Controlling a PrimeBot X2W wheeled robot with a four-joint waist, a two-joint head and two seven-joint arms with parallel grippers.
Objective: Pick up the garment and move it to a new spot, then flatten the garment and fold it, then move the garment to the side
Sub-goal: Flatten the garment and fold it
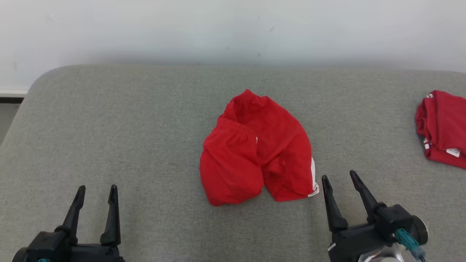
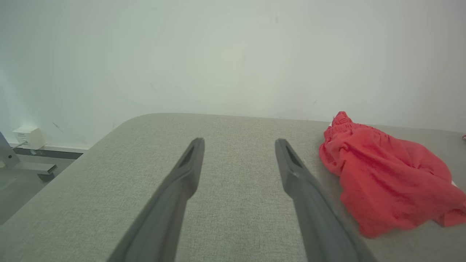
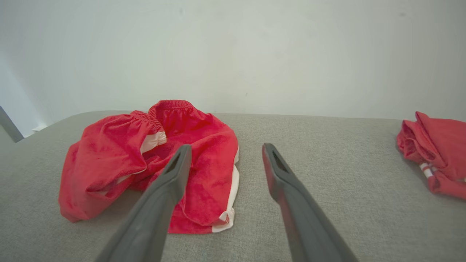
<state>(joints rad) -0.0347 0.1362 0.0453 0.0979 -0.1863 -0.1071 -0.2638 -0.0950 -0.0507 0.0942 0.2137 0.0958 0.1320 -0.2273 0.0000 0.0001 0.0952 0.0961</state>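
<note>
Right claw (image 3: pixel 222 151) spread and empty above the grey table (image 3: pixel 327 153), crumpled red shorts (image 3: pixel 120 160) just left

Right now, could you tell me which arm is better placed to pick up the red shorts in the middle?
The right, probably: the open right claw sits beside the white-striped edge of the red shorts, while the open left claw is farther off.

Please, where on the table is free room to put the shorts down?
Widest bare patch: the left part of the table, between the shorts and its left edge, beyond the left gripper. A narrower strip lies between the shorts and the other red garment at right. Crowded: around the right gripper, near the shorts' hem.
</note>
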